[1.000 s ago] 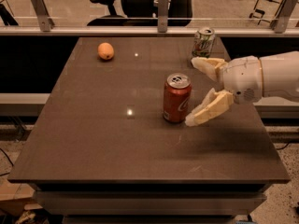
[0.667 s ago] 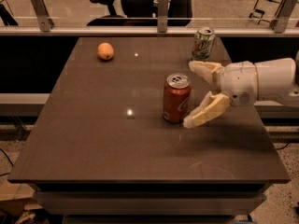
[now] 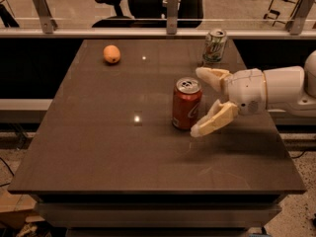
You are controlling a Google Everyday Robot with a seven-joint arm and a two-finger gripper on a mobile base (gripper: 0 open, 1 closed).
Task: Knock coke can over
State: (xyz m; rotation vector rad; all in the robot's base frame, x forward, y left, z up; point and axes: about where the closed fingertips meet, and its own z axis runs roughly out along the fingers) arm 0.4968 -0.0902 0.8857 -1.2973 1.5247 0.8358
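The red coke can (image 3: 186, 104) stands upright near the middle of the dark table (image 3: 113, 147), silver top and pull tab showing. My gripper (image 3: 199, 101) comes in from the right on a white arm and is open. Its two cream fingers spread around the can's right side, one behind it (image 3: 211, 76) and one in front (image 3: 216, 119). The fingertips are close to the can, and I cannot tell if they touch it.
A white-and-green soda can (image 3: 215, 46) stands upright at the back right, just behind the gripper. An orange fruit (image 3: 112, 54) lies at the back left. A railing with metal posts and office chairs lie beyond the table's far edge.
My gripper has moved a little left toward the coke can, so its fingers now flank the can's right side more closely. The can still stands upright in the same place.
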